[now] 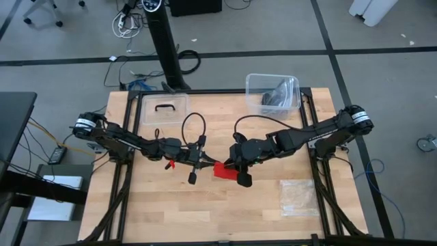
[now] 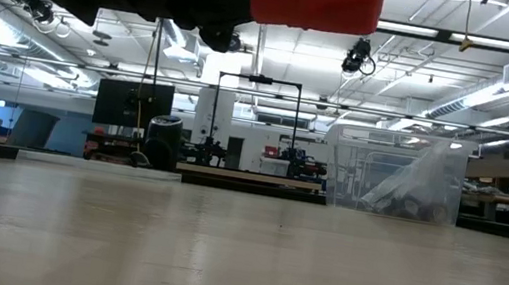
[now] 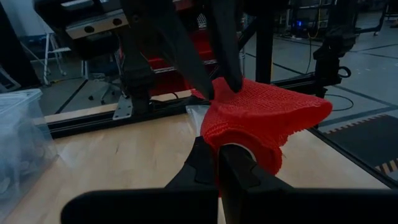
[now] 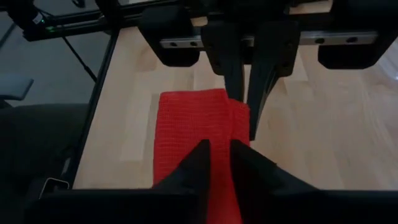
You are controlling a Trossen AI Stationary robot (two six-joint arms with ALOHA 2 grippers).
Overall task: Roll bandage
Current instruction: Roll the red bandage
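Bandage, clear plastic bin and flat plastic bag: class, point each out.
bandage (image 1: 222, 169): high view, middle of the red fabric.
clear plastic bin (image 1: 254, 83): high view, its near-left rim.
flat plastic bag (image 1: 299, 197): high view, its centre.

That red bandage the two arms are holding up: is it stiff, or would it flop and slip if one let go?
Probably floppy: the bandage bulges and sags in a soft fold between the left gripper and the right gripper. Its open knit looks grippy rather than slippery. It seems light, hanging clear of the table from thin fingers alone.
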